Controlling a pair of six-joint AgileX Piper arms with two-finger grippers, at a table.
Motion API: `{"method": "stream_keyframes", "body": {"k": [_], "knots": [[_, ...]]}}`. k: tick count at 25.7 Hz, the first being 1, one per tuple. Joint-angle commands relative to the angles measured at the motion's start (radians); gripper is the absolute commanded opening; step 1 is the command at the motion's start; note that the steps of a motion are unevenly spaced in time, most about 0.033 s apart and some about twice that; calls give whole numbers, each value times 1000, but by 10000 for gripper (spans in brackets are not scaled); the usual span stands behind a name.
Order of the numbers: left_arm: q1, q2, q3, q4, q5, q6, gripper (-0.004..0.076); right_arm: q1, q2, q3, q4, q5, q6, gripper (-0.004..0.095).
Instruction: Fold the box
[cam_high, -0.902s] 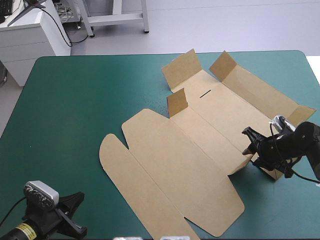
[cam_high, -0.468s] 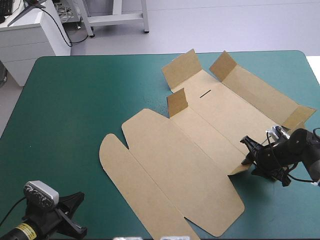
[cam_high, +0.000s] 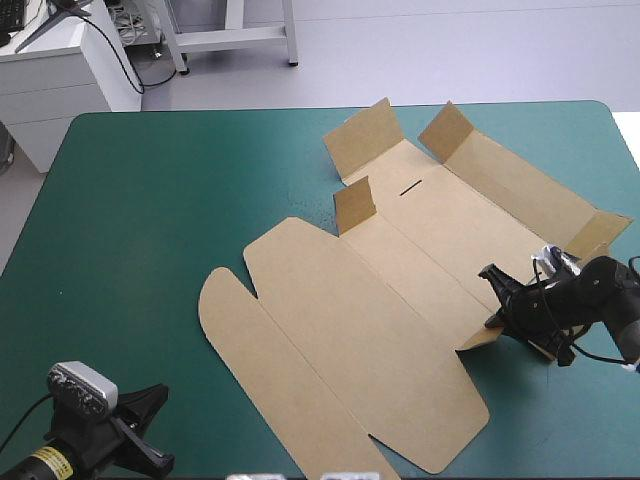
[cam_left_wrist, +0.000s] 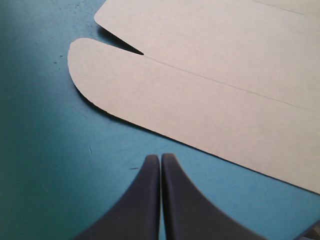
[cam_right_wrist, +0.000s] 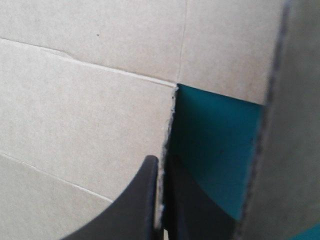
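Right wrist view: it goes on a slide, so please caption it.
Right pincer shut on a cut edge of the brown cardboard box, teal-green table cover showing in the notch.

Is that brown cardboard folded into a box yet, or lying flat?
Mostly flat: the box lies spread on the table, only a few small flaps raised.

This looks like a robotics lab. A work table (cam_high: 150, 200) under a teal-green cover carries two black robot arms, with the left gripper (cam_high: 158, 395) at 7 o'clock and the right gripper (cam_high: 490, 275) at 4 o'clock. Beyond the far edge lies a plain grey floor (cam_high: 450, 50). A white cabinet (cam_high: 60, 85) trailing a black cable (cam_high: 122, 58) stands at 10 o'clock, and white frame legs (cam_high: 235, 35) at 12 o'clock.
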Motion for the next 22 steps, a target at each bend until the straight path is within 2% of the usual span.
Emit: {"method": "stream_keyframes", "body": {"k": [1, 11, 13, 16, 17, 20, 22], "knots": [[-4, 13, -34, -26, -62, -2, -8, 0, -20, -21, 26, -13, -30, -18], [-4, 13, -34, -26, -62, -2, -8, 0, -20, -34, 22, 13, -141, -17], [-4, 13, -34, -26, -63, -2, -8, 0, -20, -63, -8, 28, -145, -17], [-4, 13, -34, -26, -63, -11, -8, 0, 21, -169, -134, 142, -142, -15], [-4, 13, -34, -26, -63, -14, -8, 0, 66, -241, -210, 225, -142, -15], [-4, 13, -34, -26, -63, -14, -8, 0, 149, -340, -260, 308, -166, -15], [-4, 13, -34, -26, -63, -14, -8, 0, 237, -467, -266, 335, -246, -15]]}}
